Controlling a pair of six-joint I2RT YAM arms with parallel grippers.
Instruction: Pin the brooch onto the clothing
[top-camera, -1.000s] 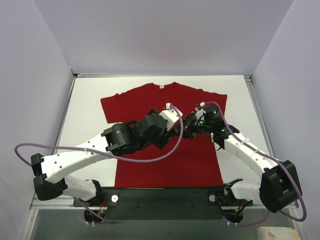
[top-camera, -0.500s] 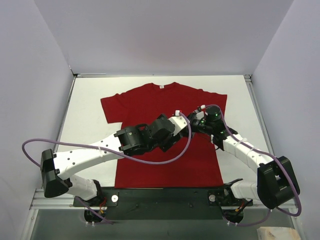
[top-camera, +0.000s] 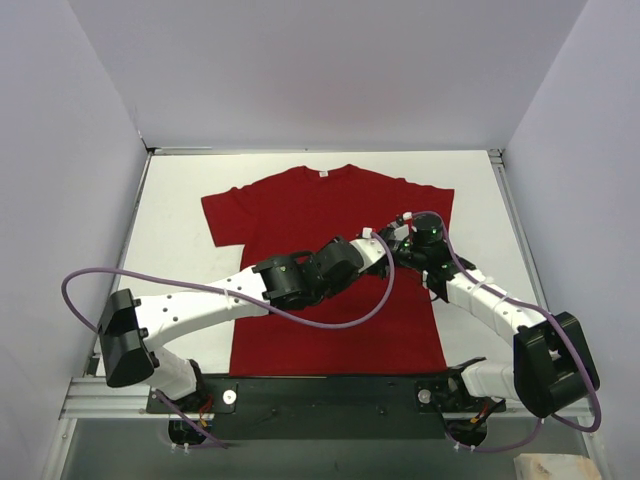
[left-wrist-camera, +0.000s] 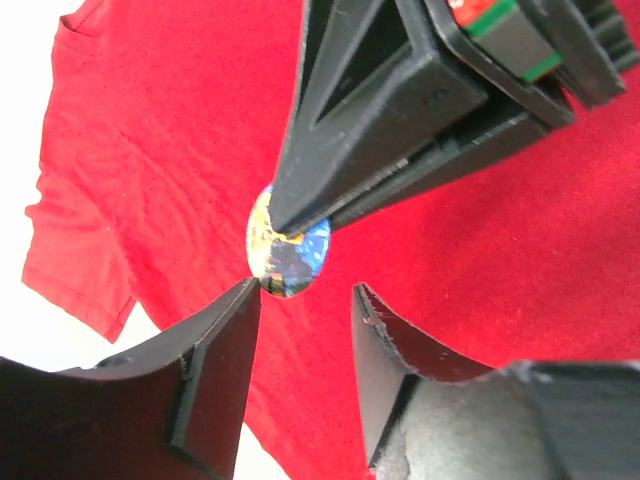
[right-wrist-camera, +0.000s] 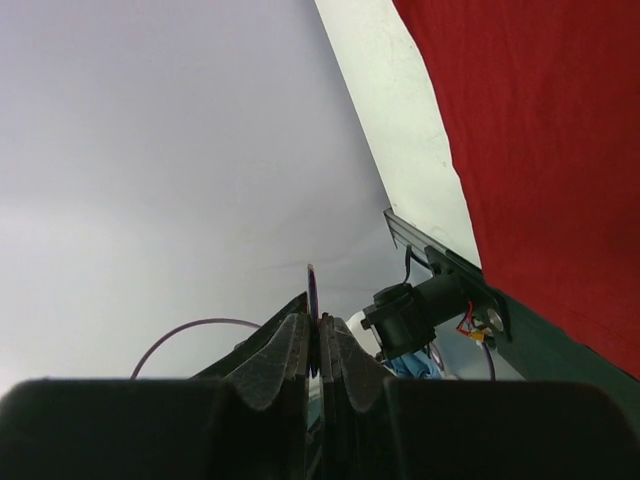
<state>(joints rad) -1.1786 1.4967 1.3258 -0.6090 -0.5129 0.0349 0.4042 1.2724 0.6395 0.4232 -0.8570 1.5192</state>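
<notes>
Left wrist view: the small round brooch with orange, yellow and dark blue sections (left-wrist-camera: 288, 252) is pinched edge-on in the closed tips of the right gripper (left-wrist-camera: 287, 222), held over the dark red short-sleeved T-shirt (left-wrist-camera: 150, 150). Over the last second we saw the left gripper (left-wrist-camera: 303, 300) move down to meet it. Its jaws have narrowed, but an empty gap remains just below the brooch. We judge a handover or pin-opening imminent; nothing is pinned yet.
</notes>
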